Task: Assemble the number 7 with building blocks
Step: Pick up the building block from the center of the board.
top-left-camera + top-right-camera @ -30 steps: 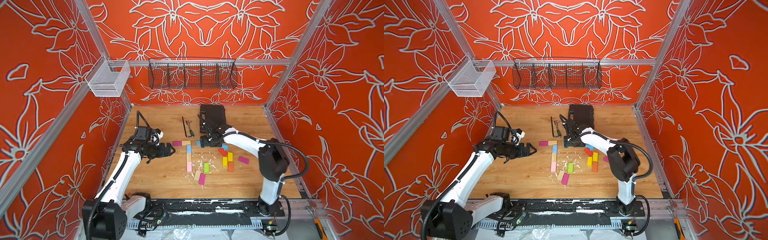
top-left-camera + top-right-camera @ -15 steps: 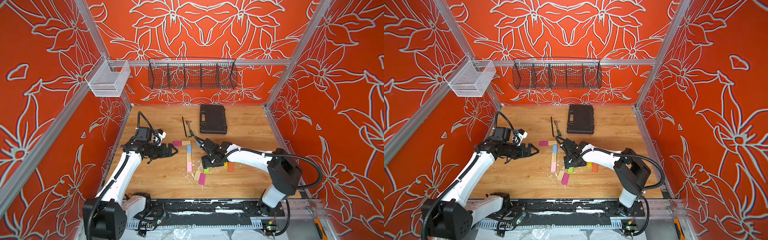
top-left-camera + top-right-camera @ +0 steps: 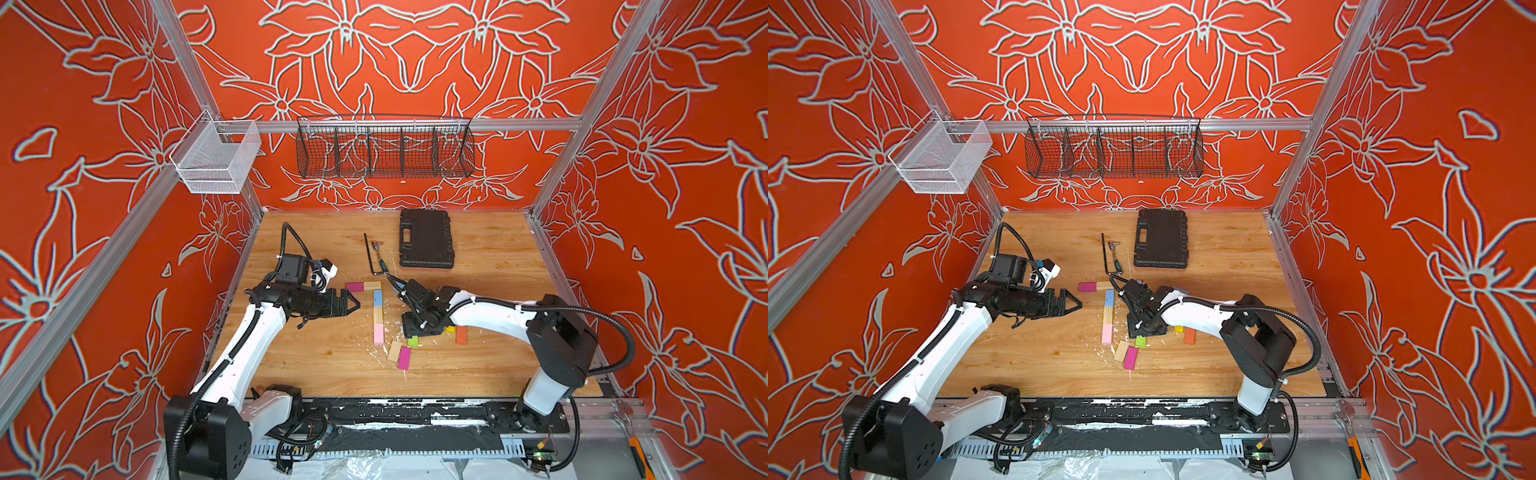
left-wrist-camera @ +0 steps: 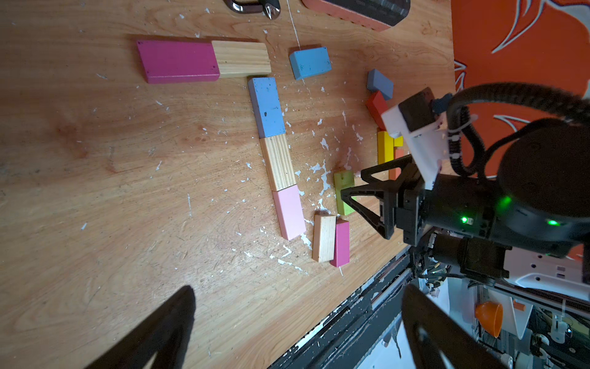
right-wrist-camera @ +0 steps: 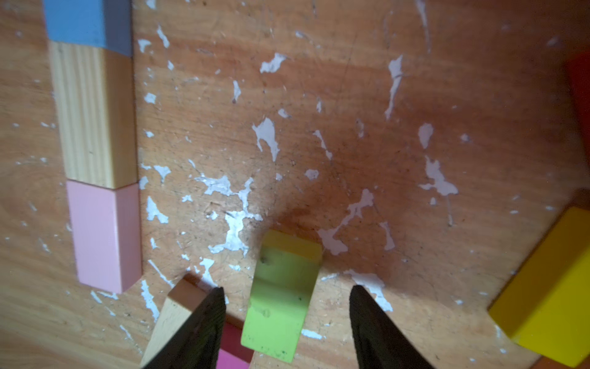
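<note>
The table [image 3: 324, 374] carries the number 7 [image 3: 377, 309] flat near its middle. A magenta block [image 3: 354, 286] and a plain wood block [image 3: 372, 285] lie end to end across the top. A blue block [image 3: 377, 297], a second wood block [image 3: 377, 316] and a pink block [image 3: 378, 333] run down toward the front edge. Loose building blocks [image 3: 404, 357] lie just beside its foot.

The left hand [image 3: 355, 304] hovers left of the figure, spread wide and holding nothing. The right hand [image 5: 284, 306] points down near the figure's foot.

Both top views hide the right hand's fingertips under its own body. The right wrist view shows them either side of the green block [image 5: 281, 294] with a gap on each side, so it is parted and not gripping. The left wrist view shows a red block [image 4: 376, 105] that the right arm covers in both top views.
</note>
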Robot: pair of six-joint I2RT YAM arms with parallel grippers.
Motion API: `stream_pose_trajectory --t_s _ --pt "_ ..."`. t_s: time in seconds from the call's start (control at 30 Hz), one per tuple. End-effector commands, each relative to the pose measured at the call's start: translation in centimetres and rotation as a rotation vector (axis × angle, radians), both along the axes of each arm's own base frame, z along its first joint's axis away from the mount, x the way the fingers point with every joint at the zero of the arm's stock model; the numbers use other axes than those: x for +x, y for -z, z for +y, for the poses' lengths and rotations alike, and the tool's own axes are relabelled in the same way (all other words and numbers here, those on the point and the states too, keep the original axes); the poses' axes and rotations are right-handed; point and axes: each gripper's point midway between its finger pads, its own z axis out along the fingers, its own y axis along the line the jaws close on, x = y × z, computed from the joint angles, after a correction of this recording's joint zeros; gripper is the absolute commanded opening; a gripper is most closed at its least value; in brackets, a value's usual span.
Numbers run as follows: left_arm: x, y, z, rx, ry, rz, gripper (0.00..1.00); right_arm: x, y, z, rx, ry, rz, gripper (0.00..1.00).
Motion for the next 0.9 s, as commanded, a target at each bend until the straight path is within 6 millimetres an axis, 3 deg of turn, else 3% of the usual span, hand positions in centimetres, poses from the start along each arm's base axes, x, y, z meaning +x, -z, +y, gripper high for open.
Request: stream_pose_trajectory --t_s 0.0,0.3,0.5,0.87 --pt "-0.2 0.1 -0.2 0.003 0.023 -0.002 0.98 -0.5 1.0 -0.1 -0.02 0.013 0.027 0.63" --pt "-0.2 0.0 -0.2 0.002 0.026 -0.006 0.98 -0.8 2.2 -0.3 -0.047 0.004 0.052 0.57" --pt "-0.2 -0.1 -0.1 0.011 0.021 -0.009 0.98 -1.0 2.6 -0.3 -0.055 -0.002 0.06 0.47" --pt "-0.2 -1.1 -0.3 -0.008 0.022 -0.037 0.98 -1.3 -1.0 -1.9 -0.025 0.039 -0.023 0.31"
